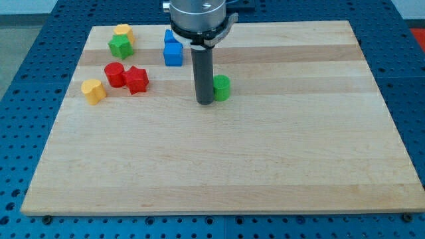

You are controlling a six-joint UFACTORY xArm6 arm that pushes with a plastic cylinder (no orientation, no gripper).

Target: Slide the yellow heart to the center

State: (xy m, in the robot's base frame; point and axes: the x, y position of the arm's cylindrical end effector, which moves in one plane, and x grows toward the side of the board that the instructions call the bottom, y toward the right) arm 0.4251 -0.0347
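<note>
A dark rod hangs over a wooden board (265,166); there is no gripper, so nothing opens, closes or is held. My tip (204,103) rests above the middle of the frame, just beside a green cylinder (222,87) on its right; whether they touch is unclear. The yellow heart (93,91) sits well apart at the left. Near it lie a red cylinder (114,74) and a red star (137,79). Higher up are a green block (120,46), a yellow block (123,31) and two blue blocks (172,52).

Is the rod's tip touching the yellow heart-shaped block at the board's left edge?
Apart. The camera view shows bare wood and the red blocks between my tip and the yellow heart-shaped block; my tip stands beside the green cylinder.
</note>
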